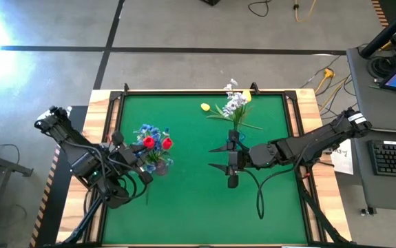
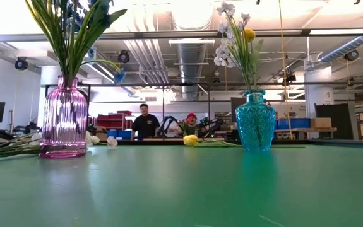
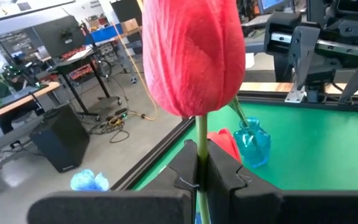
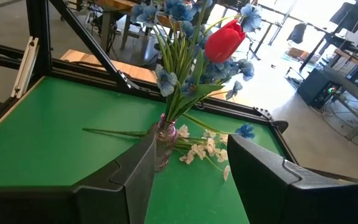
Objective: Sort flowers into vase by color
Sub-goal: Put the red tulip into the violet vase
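The left end effector (image 3: 200,180), near the table's left edge, pinches the stem of a red tulip (image 3: 194,53) beside the pink vase (image 2: 64,118) of blue flowers (image 1: 151,132). The right end effector (image 1: 220,157), fingers spread and empty, hovers mid-table. Toward the far edge stand the blue vase (image 2: 255,120) holding white flowers (image 1: 234,103) and a loose yellow bud (image 1: 205,107).

We see a green worktop (image 1: 184,200) with pale wood edging. Pink ribbed glass vase (image 2: 64,120) holds blue flowers (image 1: 149,132) on green stems, plus a red tulip (image 4: 225,39). Teal glass vase (image 2: 255,121) carries white flowers (image 2: 224,44) and a yellow bud (image 2: 249,34). Another yellow tulip (image 1: 205,107) lies on the green. We note the black left gripper (image 3: 202,177) pinching a red tulip's green stem; the right gripper (image 4: 188,168) is black too.
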Tool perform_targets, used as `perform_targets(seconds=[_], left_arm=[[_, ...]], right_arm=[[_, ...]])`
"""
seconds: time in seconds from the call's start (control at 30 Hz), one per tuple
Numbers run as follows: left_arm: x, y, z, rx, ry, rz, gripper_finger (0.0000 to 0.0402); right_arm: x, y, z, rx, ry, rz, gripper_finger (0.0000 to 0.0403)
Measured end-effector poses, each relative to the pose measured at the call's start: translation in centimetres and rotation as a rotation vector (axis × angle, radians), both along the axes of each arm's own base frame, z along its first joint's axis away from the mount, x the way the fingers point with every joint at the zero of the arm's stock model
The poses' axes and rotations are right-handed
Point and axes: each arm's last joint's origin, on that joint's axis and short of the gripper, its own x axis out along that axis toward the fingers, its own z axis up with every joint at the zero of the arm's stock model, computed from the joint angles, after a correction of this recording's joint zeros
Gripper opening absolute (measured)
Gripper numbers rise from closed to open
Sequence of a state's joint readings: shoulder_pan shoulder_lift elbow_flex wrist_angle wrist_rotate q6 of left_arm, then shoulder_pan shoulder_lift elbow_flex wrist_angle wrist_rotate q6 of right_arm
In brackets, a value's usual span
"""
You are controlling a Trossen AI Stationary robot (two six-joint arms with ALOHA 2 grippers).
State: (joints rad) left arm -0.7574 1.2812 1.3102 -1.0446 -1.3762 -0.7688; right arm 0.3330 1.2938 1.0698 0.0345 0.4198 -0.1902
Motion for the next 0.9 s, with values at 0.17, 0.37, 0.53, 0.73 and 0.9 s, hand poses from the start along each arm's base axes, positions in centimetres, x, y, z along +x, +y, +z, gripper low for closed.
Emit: perform_targets(seconds=[0.17,0.37,0.53,0.73,0.9], left_arm=[[0.07,-0.07,0.06,-0.011,-0.011,0.000,0.0000],[0.08,-0.06,0.06,-0.014,-0.014,0.001,0.0000],[0.17,-0.16,-0.07,-0.014,-0.008,-0.002,0.0000],[0.36,-0.34,-0.30,-0.009,-0.001,-0.002,0.0000],[0.39,-0.37,-0.35,-0.008,0.000,-0.003,0.0000]], right_arm=[[0.00,-0.01,0.00,0.000,0.000,0.000,0.0192],[0.00,0.01,0.00,0.000,0.000,0.000,0.0192],[0.00,0.00,0.00,0.009,-0.001,-0.002,0.0192],[0.00,0.00,-0.05,0.021,-0.001,-0.005,0.0192],[0.00,0.00,-0.05,0.037,-0.002,-0.010,0.0192]])
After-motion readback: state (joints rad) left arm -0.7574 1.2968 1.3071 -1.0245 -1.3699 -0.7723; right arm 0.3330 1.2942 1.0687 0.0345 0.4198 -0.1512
